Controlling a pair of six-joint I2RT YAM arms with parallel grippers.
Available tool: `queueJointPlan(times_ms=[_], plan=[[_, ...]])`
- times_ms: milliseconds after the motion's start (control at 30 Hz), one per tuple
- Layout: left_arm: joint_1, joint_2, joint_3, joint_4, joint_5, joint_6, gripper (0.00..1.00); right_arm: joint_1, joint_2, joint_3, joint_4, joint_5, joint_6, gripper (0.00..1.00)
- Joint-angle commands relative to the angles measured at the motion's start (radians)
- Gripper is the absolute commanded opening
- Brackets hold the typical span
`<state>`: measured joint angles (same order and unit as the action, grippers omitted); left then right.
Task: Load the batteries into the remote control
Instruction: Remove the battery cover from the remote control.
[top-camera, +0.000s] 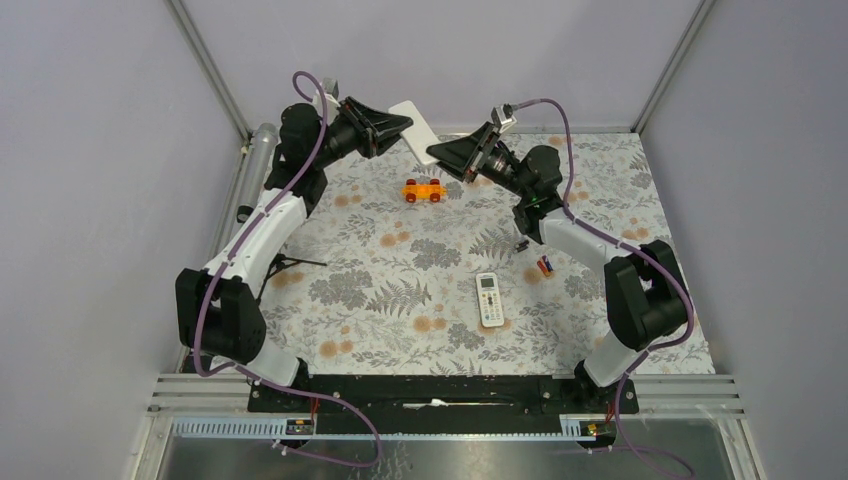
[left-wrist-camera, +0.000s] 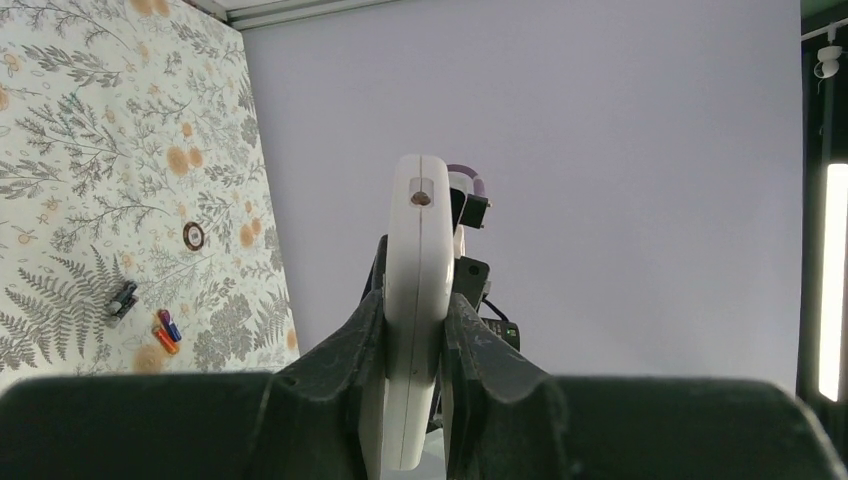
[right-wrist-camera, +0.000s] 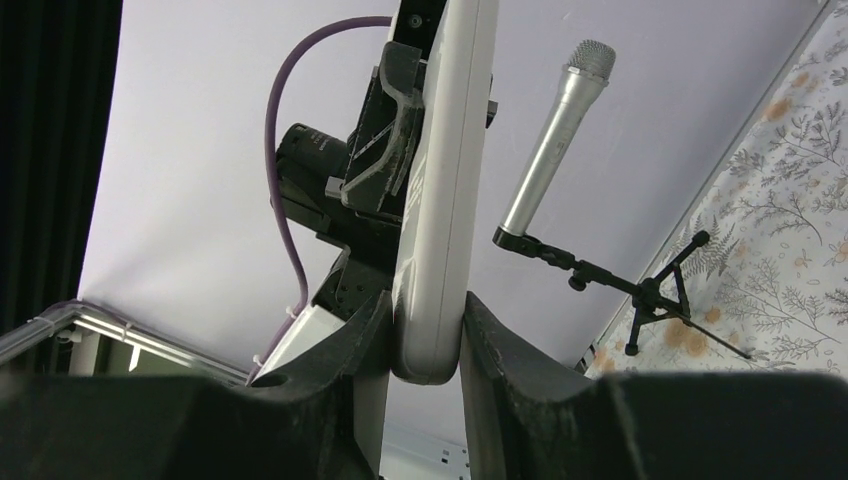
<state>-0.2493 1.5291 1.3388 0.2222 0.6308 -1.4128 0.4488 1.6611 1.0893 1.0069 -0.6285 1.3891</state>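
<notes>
Seen from above, the remote control (top-camera: 421, 132) is held in the air over the far edge of the desk (top-camera: 350, 290), clamped between the left gripper (top-camera: 403, 124) and the right gripper (top-camera: 436, 153). The batteries (top-camera: 545, 266) lie on the desk near the right arm. The left wrist view shows the handset edge-on, pinched between both fingers (left-wrist-camera: 350, 340). The right wrist view shows its rounded end squeezed between that gripper's fingers (right-wrist-camera: 365, 340), with a microphone (right-wrist-camera: 555, 150) beyond.
</notes>
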Motion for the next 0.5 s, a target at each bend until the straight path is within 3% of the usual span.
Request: queueJointPlan(times_ms=[0, 167, 333, 467], plan=[[0.021, -0.031, 0.049, 0.202, -0.034, -0.116, 0.0, 0.008, 0.015, 0.018, -0.145, -0.126, -0.109, 0.34], [0.007, -0.061, 0.011, 0.195, -0.065, -0.023, 0.0, 0.008, 0.046, 0.069, -0.209, -0.01, 0.005, 0.62], [-0.014, -0.078, -0.051, 0.243, -0.088, 0.029, 0.0, 0.01, 0.113, 0.121, -0.107, -0.004, 0.183, 0.7], [-0.016, -0.093, -0.068, 0.221, -0.107, 0.082, 0.0, 0.01, 0.117, 0.126, -0.099, -0.007, 0.195, 0.71]])
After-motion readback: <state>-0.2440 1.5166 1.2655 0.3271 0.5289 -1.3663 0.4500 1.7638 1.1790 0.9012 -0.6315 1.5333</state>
